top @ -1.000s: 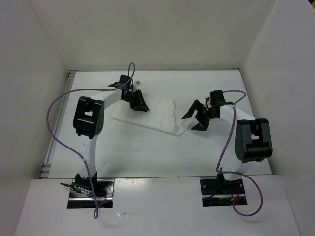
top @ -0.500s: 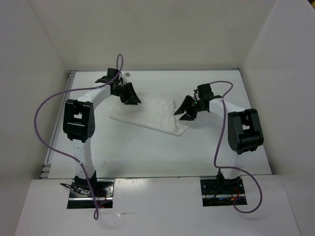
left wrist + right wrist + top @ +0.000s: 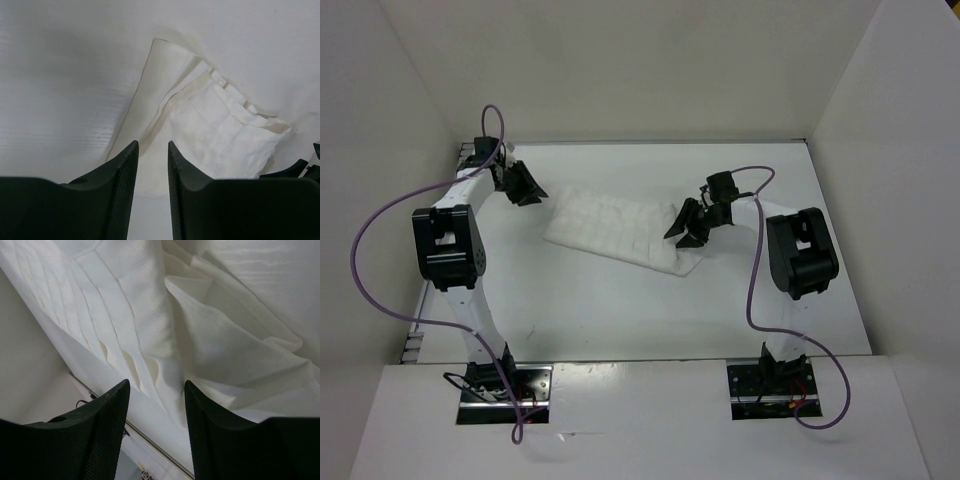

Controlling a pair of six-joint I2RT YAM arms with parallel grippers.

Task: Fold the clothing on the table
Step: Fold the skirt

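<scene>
The clothing [image 3: 615, 230], white with a faint grid of creases, lies flat and slanted on the glossy table [image 3: 620, 310]. My left gripper [image 3: 527, 186] sits just beyond its upper-left corner, apart from it. In the left wrist view the left gripper [image 3: 152, 147] is open with a narrow gap and nothing in it, and the clothing [image 3: 215, 125] lies ahead. My right gripper [image 3: 686, 226] is over the right end of the cloth. In the right wrist view the right gripper [image 3: 156, 385] has its jaws apart, with rumpled folds of the clothing [image 3: 175, 315] at the fingertips.
Matte white walls [image 3: 380, 200] enclose the table on three sides. A thin metal rim [image 3: 460, 170] runs along the left edge, close to my left gripper. Purple cables [image 3: 380, 215] loop from both arms. The arm bases [image 3: 505, 385] stand at the near edge.
My left arm swung left, off the cloth's upper edge to beyond its corner, leaving the cloth flat. My right gripper moved left onto the cloth's right end and its jaws narrowed.
</scene>
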